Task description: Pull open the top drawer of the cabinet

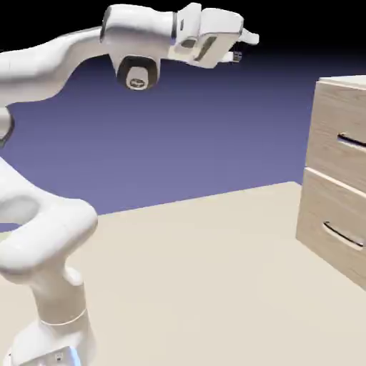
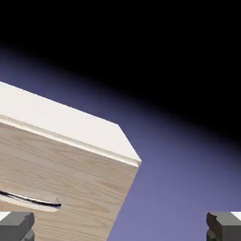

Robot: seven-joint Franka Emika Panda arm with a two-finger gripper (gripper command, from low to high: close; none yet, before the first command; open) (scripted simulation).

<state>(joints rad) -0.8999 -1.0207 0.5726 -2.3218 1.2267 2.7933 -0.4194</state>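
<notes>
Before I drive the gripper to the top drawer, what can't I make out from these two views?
- Cabinet: exterior view's right edge cuts it off; its full width and the top handle's far end are out of frame.
- Top drawer handle: hand view's left edge cuts it; only one end shows.
- Lower drawer: absent from the hand view, below the frame.
- Gripper: fingers too small in the exterior view; the hand view shows the tips wide apart.

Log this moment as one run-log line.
phase: approach | gripper: open, empty, high, short of cabinet | top drawer: shut, handle untouched | lower drawer: shut
</notes>
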